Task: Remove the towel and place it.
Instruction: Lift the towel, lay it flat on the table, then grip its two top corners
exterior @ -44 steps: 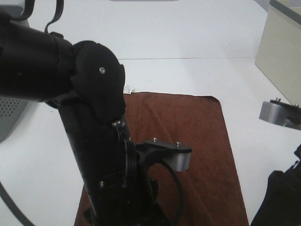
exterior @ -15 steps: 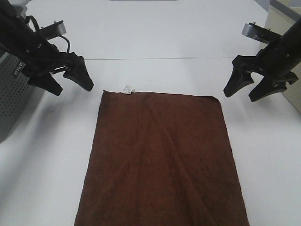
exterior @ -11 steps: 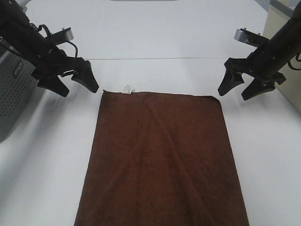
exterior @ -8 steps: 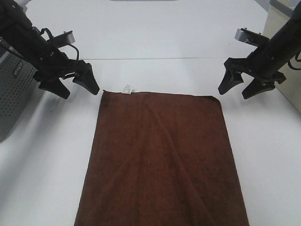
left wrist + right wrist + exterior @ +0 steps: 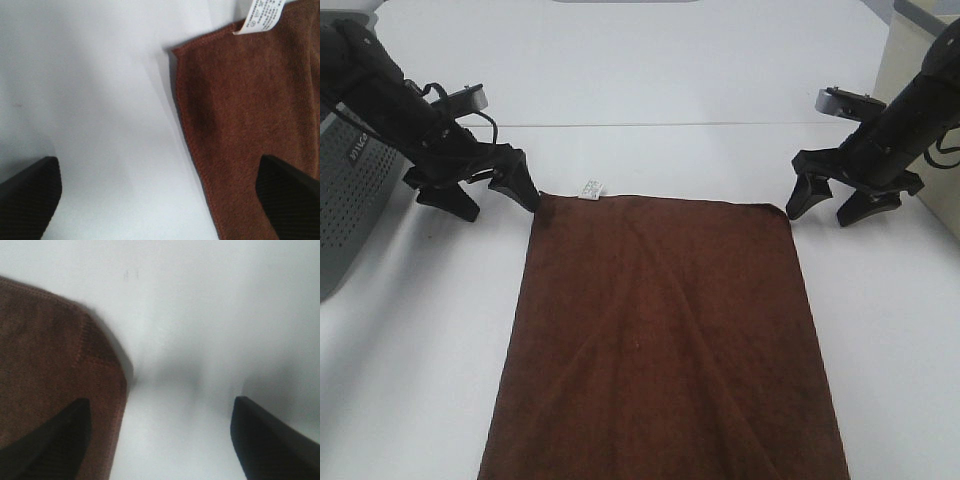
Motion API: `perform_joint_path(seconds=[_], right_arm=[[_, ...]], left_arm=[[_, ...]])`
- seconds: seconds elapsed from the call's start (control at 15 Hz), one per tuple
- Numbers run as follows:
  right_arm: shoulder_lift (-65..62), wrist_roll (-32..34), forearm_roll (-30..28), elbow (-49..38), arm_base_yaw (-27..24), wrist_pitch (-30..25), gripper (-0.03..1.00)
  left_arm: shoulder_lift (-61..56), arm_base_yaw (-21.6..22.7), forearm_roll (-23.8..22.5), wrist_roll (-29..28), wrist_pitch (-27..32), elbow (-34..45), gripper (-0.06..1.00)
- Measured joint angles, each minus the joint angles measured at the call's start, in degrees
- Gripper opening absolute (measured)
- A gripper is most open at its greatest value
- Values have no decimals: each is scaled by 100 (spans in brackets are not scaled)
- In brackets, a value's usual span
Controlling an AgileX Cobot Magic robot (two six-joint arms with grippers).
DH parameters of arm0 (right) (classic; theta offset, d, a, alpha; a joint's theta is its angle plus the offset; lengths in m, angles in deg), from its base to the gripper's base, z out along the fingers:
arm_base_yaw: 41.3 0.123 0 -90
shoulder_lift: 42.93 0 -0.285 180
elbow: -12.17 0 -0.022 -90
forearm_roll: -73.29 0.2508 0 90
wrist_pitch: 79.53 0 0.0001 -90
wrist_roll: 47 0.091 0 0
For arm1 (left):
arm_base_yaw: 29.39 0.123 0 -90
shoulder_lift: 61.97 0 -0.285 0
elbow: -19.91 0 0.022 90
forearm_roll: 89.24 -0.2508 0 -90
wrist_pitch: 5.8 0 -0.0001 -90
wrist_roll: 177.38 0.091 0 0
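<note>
we saw the towel (image 5: 665,330) lying flat and spread out on the white table (image 5: 670,80). its near end was cut off by the edge of the high view, and a few soft creases ran along it. the small white tag (image 5: 591,189) stuck out at the far left corner. the left gripper (image 5: 500,207) stood at that corner with its jaws spread wide and gripping nothing. in the left wrist view one finger (image 5: 289,196) was over the cloth and the other over bare table, so the jaws straddled the towel's edge. the right gripper (image 5: 818,216) stood at the far right corner, likewise wide and holding nothing, with one finger over the cloth and one over the table. we could not tell whether any tip touched the surface. a grey perforated basket (image 5: 345,215) sat at the left edge of the high view, apart from the towel.
</note>
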State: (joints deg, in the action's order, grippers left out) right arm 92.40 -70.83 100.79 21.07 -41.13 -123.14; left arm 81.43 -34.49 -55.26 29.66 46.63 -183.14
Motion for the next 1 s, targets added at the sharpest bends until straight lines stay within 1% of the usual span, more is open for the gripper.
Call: perform_joint_path(seconds=[0.27,0.47,0.67,0.8,1.0], right_arm=[[138,11,132,52,0,80,74],[149,11,355,52,17,80,74],[155,6,350,52,292,132,74],[155,6,327,52,510,304,74],[160,6,269,52,636,401,74]], left_arm=[[52,-69,80,0,-40,-40,99],[57,-246,86,0,-92,-40,99],[69,-372,126,-40,-143,-40,99],[69,-464,143,-74,-178,-40,98],[80,-636,189,-115,-269,-40,95]])
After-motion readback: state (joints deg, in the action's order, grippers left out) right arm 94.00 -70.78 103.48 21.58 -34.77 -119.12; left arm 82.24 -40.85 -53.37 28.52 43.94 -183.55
